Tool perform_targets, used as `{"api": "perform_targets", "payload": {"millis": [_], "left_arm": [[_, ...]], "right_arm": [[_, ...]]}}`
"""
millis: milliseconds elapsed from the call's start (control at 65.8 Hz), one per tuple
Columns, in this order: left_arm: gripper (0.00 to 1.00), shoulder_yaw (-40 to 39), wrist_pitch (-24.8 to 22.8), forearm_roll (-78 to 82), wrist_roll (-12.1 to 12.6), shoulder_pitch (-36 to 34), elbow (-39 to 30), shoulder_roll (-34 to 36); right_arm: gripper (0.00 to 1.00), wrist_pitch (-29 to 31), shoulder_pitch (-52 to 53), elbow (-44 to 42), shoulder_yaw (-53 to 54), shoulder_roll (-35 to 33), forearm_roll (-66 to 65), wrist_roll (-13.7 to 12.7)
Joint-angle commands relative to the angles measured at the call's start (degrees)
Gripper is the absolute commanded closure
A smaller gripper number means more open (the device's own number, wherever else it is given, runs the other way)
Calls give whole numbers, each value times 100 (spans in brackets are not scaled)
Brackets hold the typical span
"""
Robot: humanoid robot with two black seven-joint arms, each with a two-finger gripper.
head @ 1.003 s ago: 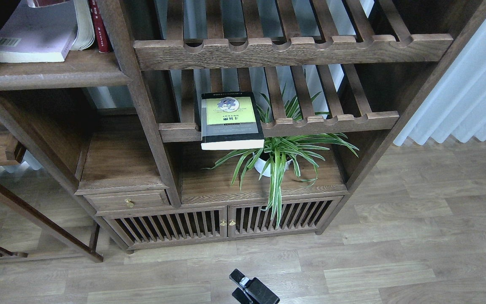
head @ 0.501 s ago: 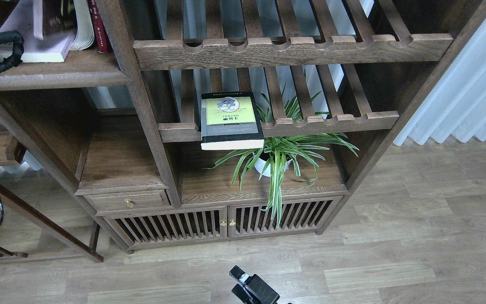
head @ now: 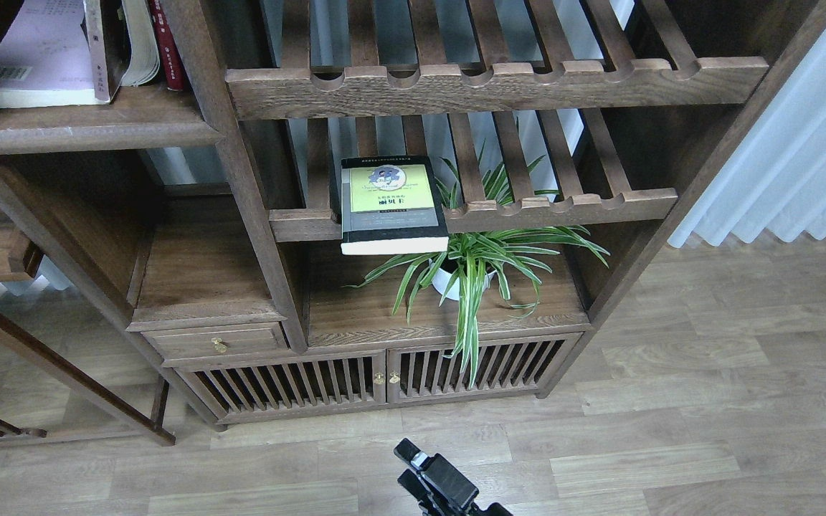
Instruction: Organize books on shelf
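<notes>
The pale lavender-white book (head: 33,54) lies flat on the dark wooden shelf (head: 97,127) at the top left. A brown-spined book (head: 101,50) stands upright on it, next to a book with its pages showing (head: 144,43) and the maroon book (head: 168,43). The black-grey book with the yellow-green panel (head: 391,204) lies flat on a slatted rack, overhanging its front rail. My right gripper (head: 408,466) is low at the bottom edge over the floor, open and empty, far from the books. My left gripper is out of view; only a dark bit shows at the left edge.
A potted spider plant (head: 467,265) stands on the lower board right under the black-grey book. Two slatted racks (head: 499,79) with scalloped rails fill the upper middle. A small drawer (head: 216,342) and slatted cabinet doors (head: 384,376) are below. A white curtain (head: 800,158) hangs at the right.
My left arm has pulled back out of view at the left edge. The brown-spined book now stands upright further right on the lavender book. My right gripper has shifted up slightly.
</notes>
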Motion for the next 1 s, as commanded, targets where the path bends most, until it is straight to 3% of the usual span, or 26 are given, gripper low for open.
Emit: {"api": "perform_targets", "payload": {"millis": [0,122,167,228,365,425,623,729,866,897,988], "left_arm": [[0,24,0,-424,31,531,-806,601],[0,59,0,-767,31,1032,-1334,980],[0,103,0,-908,57,1419,-1835,1209],[0,129,0,-908,180,1683,-2055,1306],[0,86,0,-934,1208,2288,-2011,1341],[0,77,0,-934,1446,2500,-2011,1332],[0,156,0,-1295,1499,2922,-2011,1367],[0,156,0,-1312,1499,3554,-1924,1358],[0,156,0,-1295,1499,4302,-1371,1323],[0,200,0,-1295,1490,4548,-1089,1297],[0,305,0,-1286,1473,4733,-834,1244]], "right_arm": [[4,0,109,-4,0,0,0,2],[4,0,363,-4,-61,0,8,2],[4,0,627,5,-131,0,0,2],[4,0,768,-4,-184,0,-9,2],[4,0,1076,5,-272,0,-9,11],[4,0,1129,5,-272,0,0,11],[4,0,1383,13,-439,0,17,90],[4,0,1577,13,-615,0,17,459],[4,0,2182,-48,-738,0,61,1179],[3,-776,2543,-136,-729,0,114,1496],[2,-1446,2807,-277,-738,0,325,1760]]}}
